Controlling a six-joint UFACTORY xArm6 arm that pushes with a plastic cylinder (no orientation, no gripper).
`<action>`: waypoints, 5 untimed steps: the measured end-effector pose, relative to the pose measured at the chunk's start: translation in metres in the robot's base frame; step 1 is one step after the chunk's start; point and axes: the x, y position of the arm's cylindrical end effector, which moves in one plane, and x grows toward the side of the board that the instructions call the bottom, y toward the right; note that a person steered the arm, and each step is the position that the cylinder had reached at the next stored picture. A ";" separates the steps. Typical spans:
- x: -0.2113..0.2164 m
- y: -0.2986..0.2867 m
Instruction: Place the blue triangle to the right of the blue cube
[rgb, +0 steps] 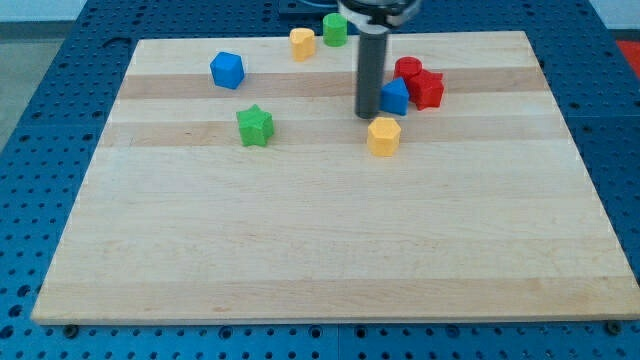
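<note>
The blue triangle (396, 97) lies right of the board's middle near the top, touching two red blocks on its right. The blue cube (227, 70) sits far to its left, near the board's top left. My rod comes down from the view's top and my tip (370, 116) rests on the board right at the triangle's left side, touching it or nearly so. The triangle is partly hidden by the rod.
A red cylinder (407, 69) and a red block (428, 89) sit against the triangle's right. A yellow hexagon block (383, 135) lies just below my tip. A green star (254, 125) lies below the cube. A yellow block (302, 43) and a green block (335, 29) sit at the top edge.
</note>
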 end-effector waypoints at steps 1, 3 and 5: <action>-0.021 -0.030; 0.015 0.013; 0.027 0.073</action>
